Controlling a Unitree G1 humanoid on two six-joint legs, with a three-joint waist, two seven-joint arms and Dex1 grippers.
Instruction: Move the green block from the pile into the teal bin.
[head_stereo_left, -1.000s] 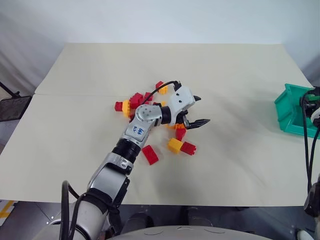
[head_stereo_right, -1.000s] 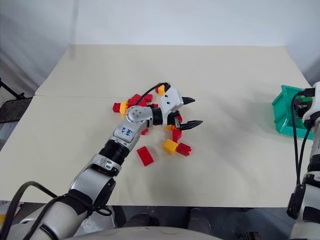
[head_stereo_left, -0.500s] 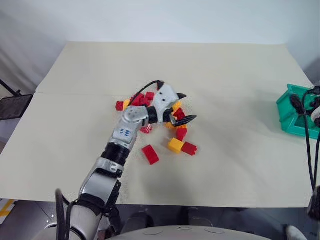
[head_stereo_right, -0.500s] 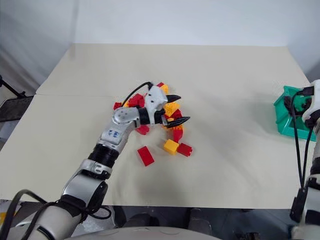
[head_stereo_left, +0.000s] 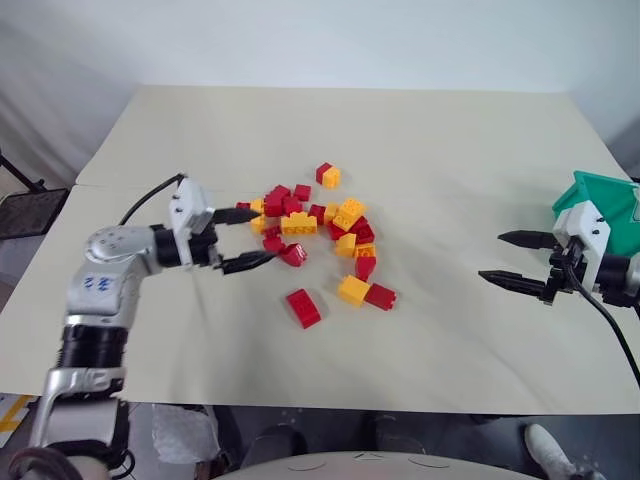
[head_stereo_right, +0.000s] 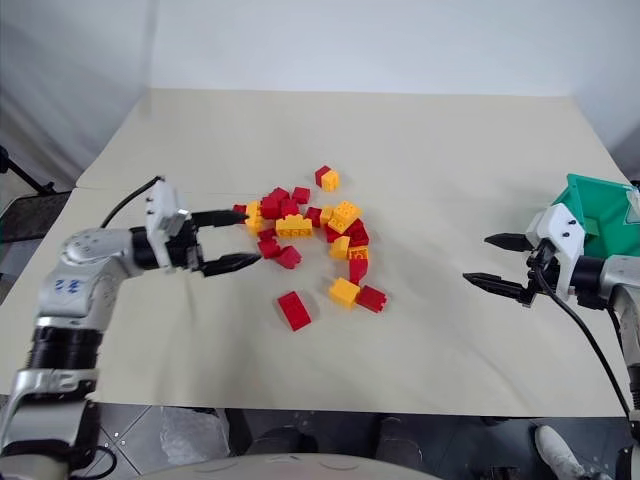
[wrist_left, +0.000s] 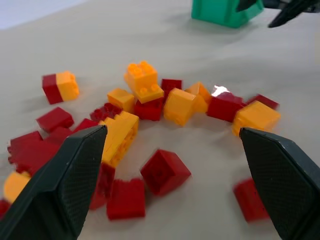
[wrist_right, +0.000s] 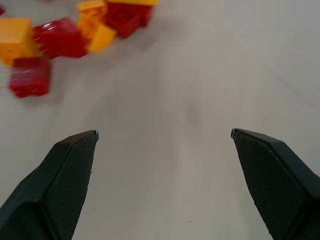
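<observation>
One teal bin (head_stereo_left: 600, 205) stood well right of the pile (head_stereo_left: 315, 225); left gripper (head_stereo_left: 245, 239) and right gripper (head_stereo_left: 512, 258) both gaped empty.

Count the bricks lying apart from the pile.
5: a joined red-yellow pair beyond the pile, a red brick nearer, and a yellow and red pair beside it.

Head cams overhead (wrist cams low, close)
</observation>
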